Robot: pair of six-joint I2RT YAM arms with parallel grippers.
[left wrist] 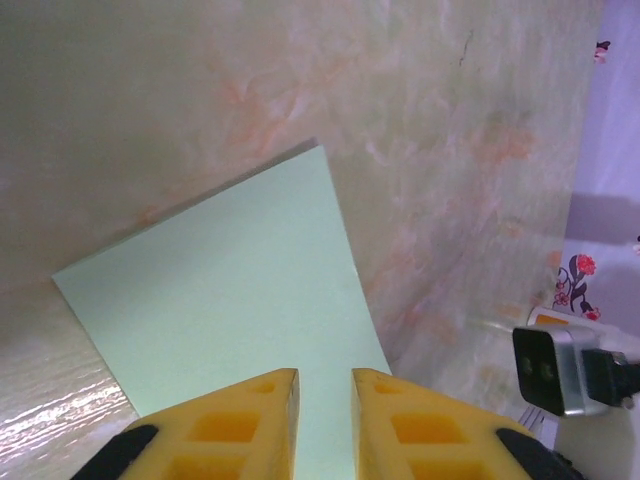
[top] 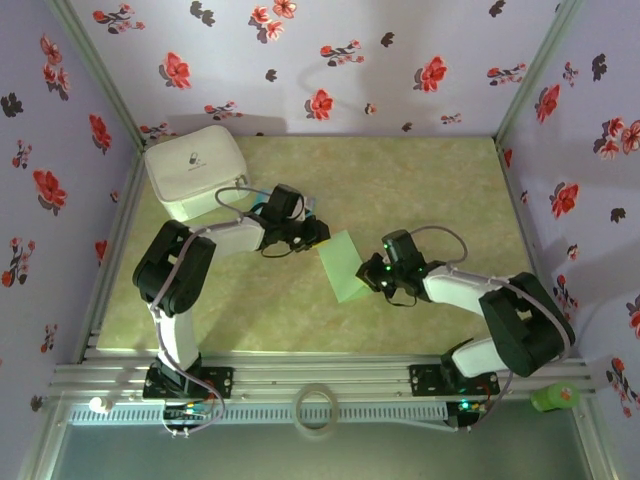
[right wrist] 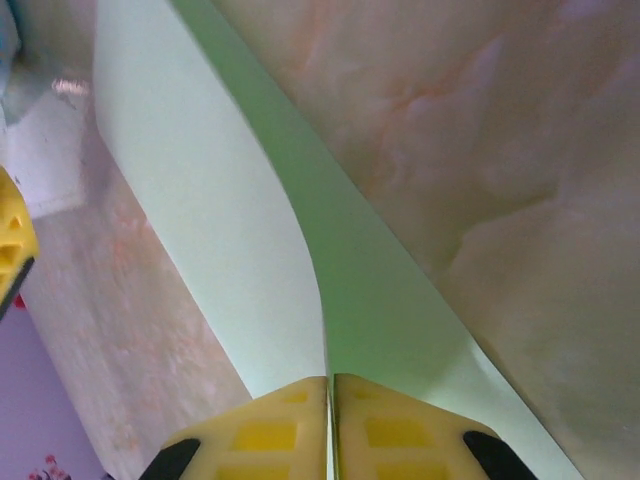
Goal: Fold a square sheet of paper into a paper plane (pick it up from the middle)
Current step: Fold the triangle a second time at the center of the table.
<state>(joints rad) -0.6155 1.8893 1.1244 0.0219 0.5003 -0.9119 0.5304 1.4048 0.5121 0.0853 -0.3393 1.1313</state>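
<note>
While right claw [right wrist: 330, 382] is clamped shut on the square sheet of paper [top: 343, 265] at its 4 o'clock edge, left claw [left wrist: 325, 378] at 11 o'clock stands slightly open over it.

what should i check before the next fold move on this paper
1. Right gripper grip on the square sheet of paper: ok, jaws shut on it.
2. Left gripper grip: not ok, jaws stand slightly apart over the sheet's flat face, pinching nothing.
3. Fold started: ok, in the right wrist view two flaps of the sheet meet at the jaws.
4. Crease pressed sharp: cannot tell, the flaps curve apart.
5. Sheet flat on the table: not ok, it is bent upward at the right gripper.
6. White pouch clear of the work: ok, in the far left corner, apart from the sheet.
</note>
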